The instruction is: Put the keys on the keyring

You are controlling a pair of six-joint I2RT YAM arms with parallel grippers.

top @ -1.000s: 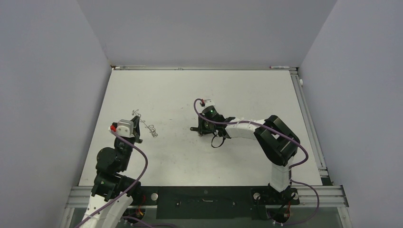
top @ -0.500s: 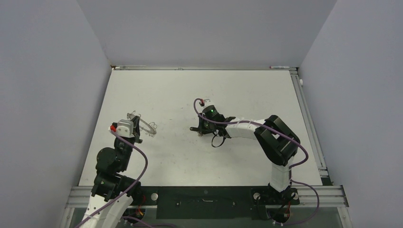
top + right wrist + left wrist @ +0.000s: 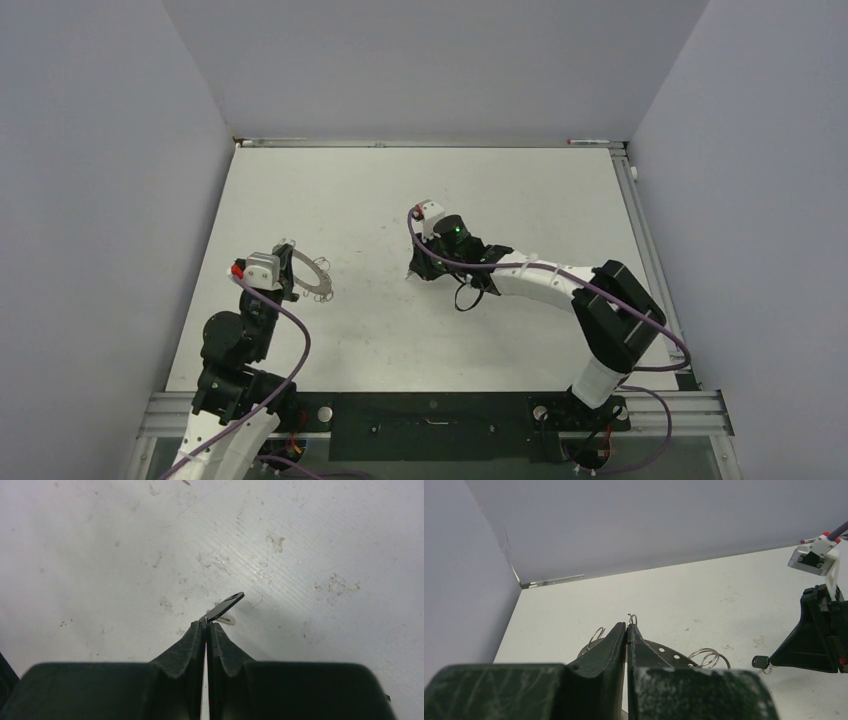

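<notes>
The keyring (image 3: pixel 663 653), a flat grey ring with small holes and wire loops (image 3: pixel 709 656) on its rim, stands off the table at the left. My left gripper (image 3: pixel 626 628) is shut on its edge; from above the keyring (image 3: pixel 320 266) sticks out to the right of the left gripper (image 3: pixel 288 272). My right gripper (image 3: pixel 206 625) is shut on a key (image 3: pixel 226 605), its thin black head poking out past the tips just above the table. From the left wrist the same key (image 3: pixel 760 661) shows at the right gripper (image 3: pixel 774 659), well right of the ring. In the top view the right gripper (image 3: pixel 414 273) is mid-table.
A white, scuffed table (image 3: pixel 520 190) is walled by grey panels on three sides. A metal rail (image 3: pixel 640 230) runs along the right edge. The right arm's purple cable (image 3: pixel 470 295) loops down near its wrist.
My right gripper has shut on the key and its arm has lifted it, the elbow swinging right. In my still left gripper the keyring has turned and now shows as an open loop.
</notes>
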